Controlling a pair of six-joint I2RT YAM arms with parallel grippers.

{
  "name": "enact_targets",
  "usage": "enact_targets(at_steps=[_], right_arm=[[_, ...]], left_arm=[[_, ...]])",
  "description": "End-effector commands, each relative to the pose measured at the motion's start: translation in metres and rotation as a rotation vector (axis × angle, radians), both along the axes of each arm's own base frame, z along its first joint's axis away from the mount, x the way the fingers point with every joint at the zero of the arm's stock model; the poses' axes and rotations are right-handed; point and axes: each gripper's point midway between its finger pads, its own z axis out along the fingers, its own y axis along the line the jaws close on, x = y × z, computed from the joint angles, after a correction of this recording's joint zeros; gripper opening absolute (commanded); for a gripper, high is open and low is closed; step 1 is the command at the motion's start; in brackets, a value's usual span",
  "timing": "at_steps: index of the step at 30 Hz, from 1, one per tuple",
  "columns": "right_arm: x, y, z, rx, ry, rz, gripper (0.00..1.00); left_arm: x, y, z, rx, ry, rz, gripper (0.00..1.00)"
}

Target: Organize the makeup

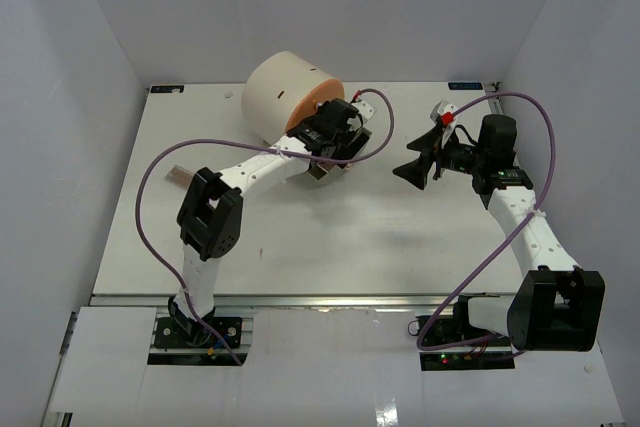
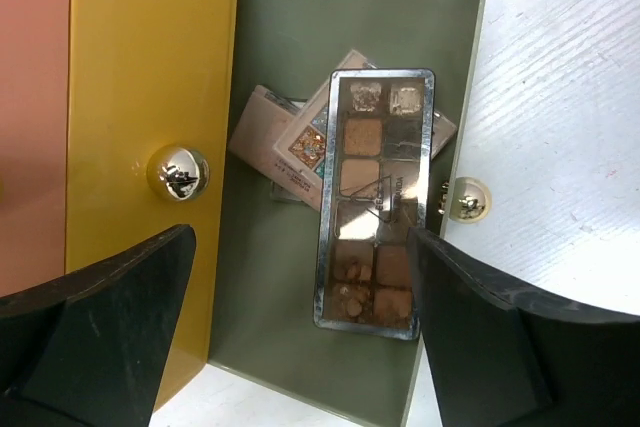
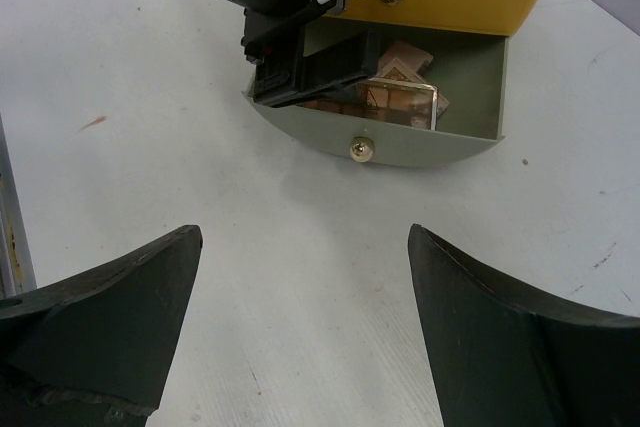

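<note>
Inside open grey-green drawer (image 2: 270, 27) of cream cylindrical unit (image 1: 280, 87) w/ yellow front: long rect. palette of brown shades (image 2: 375, 197), flat atop pinkish-tan flat palettes (image 2: 275, 137), close to drawer's front wall. Above it, left tool (image 2: 300, 247), jaws wide, holding nothing. Over white worktop (image 1: 350, 237), facing drawer, right tool (image 3: 305, 237), also wide, empty.
</note>
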Motion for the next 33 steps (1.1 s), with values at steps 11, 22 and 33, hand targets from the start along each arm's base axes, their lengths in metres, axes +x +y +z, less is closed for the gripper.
enact_targets(at_steps=[11, 22, 33], right_arm=[[-0.003, -0.001, 0.01, 0.01, -0.036, 0.022, 0.9], [-0.005, -0.001, 0.012, 0.017, -0.036, 0.025, 0.9], [-0.003, -0.003, 0.008, 0.011, -0.028, 0.014, 0.9]], left_arm=[[-0.063, 0.053, 0.13, -0.533, -0.071, 0.116, 0.98], [-0.077, 0.299, 0.04, -0.995, 0.174, 0.91, 0.98], [-0.052, 0.374, -0.067, -0.978, 0.418, 1.393, 0.98]])
